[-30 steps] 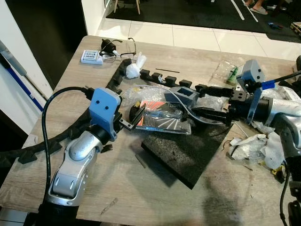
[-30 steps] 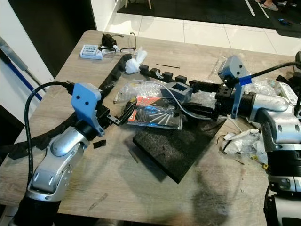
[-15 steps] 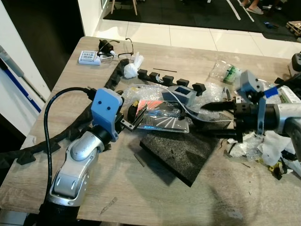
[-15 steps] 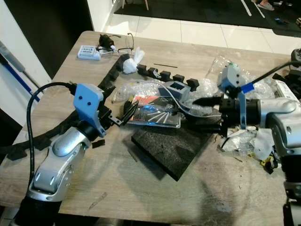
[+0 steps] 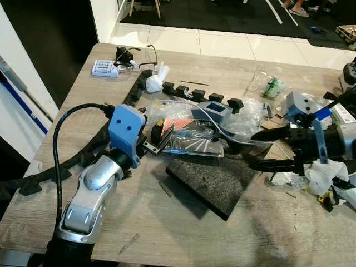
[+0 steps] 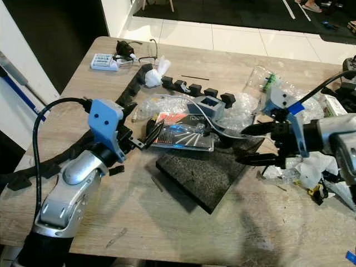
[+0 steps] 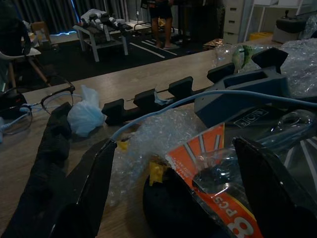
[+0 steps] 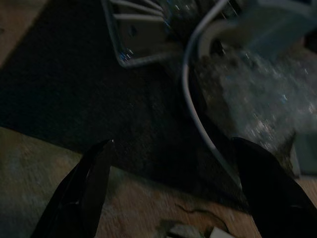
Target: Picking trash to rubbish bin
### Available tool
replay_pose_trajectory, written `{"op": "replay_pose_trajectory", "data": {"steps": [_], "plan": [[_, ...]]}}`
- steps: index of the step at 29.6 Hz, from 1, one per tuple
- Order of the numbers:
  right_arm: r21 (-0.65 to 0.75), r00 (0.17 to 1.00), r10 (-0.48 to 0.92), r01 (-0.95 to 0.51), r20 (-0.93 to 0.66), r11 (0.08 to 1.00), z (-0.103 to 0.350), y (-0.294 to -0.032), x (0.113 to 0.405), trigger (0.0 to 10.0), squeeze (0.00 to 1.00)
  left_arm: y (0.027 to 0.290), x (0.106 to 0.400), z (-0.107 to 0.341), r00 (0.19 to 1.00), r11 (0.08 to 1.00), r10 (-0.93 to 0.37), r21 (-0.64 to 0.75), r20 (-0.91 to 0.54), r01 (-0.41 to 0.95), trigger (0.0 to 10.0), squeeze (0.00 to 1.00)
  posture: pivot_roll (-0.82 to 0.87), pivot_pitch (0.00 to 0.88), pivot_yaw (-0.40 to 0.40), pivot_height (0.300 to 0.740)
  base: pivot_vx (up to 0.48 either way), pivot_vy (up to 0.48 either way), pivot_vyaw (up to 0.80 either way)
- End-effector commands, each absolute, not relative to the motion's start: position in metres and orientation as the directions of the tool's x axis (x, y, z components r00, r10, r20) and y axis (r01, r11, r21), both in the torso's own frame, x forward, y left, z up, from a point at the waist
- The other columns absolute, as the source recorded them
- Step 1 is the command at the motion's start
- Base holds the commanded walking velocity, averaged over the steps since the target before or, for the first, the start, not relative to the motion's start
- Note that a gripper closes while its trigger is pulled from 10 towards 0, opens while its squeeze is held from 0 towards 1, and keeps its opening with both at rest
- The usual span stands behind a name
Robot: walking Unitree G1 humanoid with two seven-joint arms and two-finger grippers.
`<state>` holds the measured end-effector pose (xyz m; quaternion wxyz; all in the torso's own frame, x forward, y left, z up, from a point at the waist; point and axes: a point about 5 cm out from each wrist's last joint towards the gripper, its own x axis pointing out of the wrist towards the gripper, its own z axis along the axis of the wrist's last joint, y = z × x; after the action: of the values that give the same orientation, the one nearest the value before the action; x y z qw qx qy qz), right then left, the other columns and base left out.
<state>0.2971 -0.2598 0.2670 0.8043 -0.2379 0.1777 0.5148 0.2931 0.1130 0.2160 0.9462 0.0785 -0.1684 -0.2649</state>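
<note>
A clear plastic packet with an orange card [image 5: 189,139] lies mid-table, partly on a black foam slab [image 5: 214,178]. My left gripper [image 5: 161,136] is open at the packet's left end; in the left wrist view its fingers [image 7: 94,188] stand wide apart with the packet [image 7: 218,173] between them. My right gripper [image 5: 253,150] hovers open over the slab's right edge, with nothing between its fingers [image 8: 89,183]. Crumpled white plastic [image 5: 314,175] lies under the right arm. Bubble wrap [image 5: 247,111] sits behind the packet.
A grey-blue box [image 5: 214,111] with a pale cable rests on the wrap. A black strip of toothed foam edging curves across the table [image 5: 183,233]. A knotted white bag [image 5: 153,82], glasses [image 5: 139,58], a white charger [image 5: 105,68] and a clear bag with a green item [image 5: 267,86] lie farther back.
My right gripper has drawn back to the right, away from the packet, and its fingers have spread wider. The left arm has stayed put.
</note>
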Motion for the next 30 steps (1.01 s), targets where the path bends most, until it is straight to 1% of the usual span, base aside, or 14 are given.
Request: {"op": "replay_pose_trajectory", "data": {"steps": [1,4,5,9,17,24,27,30], "plan": [[-0.197,0.403,0.731,-0.914,-0.551,0.355,0.265,-0.263,0.296,10.0,0.0,0.108,0.293,0.212,0.799,0.84,-0.54,0.229,0.266,0.491,10.0,0.0,-0.01,0.187,-0.025,0.74,0.0,0.0,0.0],[-0.185,0.396,0.716,-0.915,-0.575,0.358,0.262,-0.266,0.295,10.0,0.0,0.108,0.293,0.212,0.799,0.841,-0.538,0.229,0.268,0.49,10.0,0.0,-0.01,0.186,-0.027,0.74,0.0,0.0,0.0],[-0.211,0.412,0.699,-0.909,-0.585,0.36,0.262,-0.267,0.296,10.0,0.0,0.108,0.293,0.212,0.8,0.842,-0.537,0.231,0.269,0.488,10.0,0.0,-0.01,0.186,-0.027,0.74,0.0,0.0,0.0],[-0.231,0.426,0.69,-0.903,-0.585,0.362,0.262,-0.268,0.297,10.0,0.0,0.108,0.294,0.212,0.8,0.843,-0.535,0.232,0.27,0.486,10.0,0.0,-0.01,0.186,-0.026,0.74,0.0,0.0,0.0],[-0.315,0.508,0.672,-0.861,-0.539,0.399,0.27,-0.273,0.305,10.0,0.0,0.11,0.295,0.214,0.803,0.85,-0.524,0.231,0.284,0.473,10.0,0.0,-0.01,0.186,-0.03,0.74,0.0,0.0,0.0],[-0.329,0.528,0.653,-0.849,-0.543,0.413,0.27,-0.278,0.306,10.0,0.0,0.109,0.295,0.214,0.803,0.851,-0.523,0.228,0.287,0.473,10.0,0.0,-0.01,0.186,-0.03,0.74,0.0,0.0,0.0],[-0.293,0.507,0.663,-0.861,-0.551,0.415,0.262,-0.279,0.305,10.0,0.0,0.109,0.295,0.214,0.801,0.85,-0.525,0.229,0.286,0.475,10.0,0.0,-0.01,0.186,-0.03,0.74,0.0,0.0,0.0],[-0.284,0.505,0.666,-0.862,-0.549,0.42,0.255,-0.28,0.306,10.0,0.0,0.108,0.295,0.214,0.801,0.85,-0.525,0.229,0.288,0.475,10.0,0.0,-0.01,0.189,-0.029,0.74,0.0,0.0,0.0]]}}
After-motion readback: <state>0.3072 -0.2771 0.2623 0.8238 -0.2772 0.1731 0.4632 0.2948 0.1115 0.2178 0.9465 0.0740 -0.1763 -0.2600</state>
